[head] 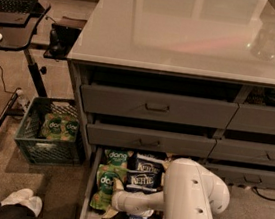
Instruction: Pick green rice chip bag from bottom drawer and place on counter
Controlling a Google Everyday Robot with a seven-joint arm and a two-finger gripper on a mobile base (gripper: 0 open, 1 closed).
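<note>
The bottom drawer is pulled open and holds several snack bags. Two green rice chip bags with the "dang" logo lie on its left side, one at the back and one nearer the front. My white arm reaches down into the drawer from the right. My gripper is at the right edge of the nearer green bag, low over the drawer. The glossy grey counter spans the top of the view above the drawers.
Blue Kettle bags lie right of the green ones, partly under my arm. Shut drawer fronts sit above. A green crate with more green bags stands on the floor at left, by a black desk. A person's shoe is at bottom left.
</note>
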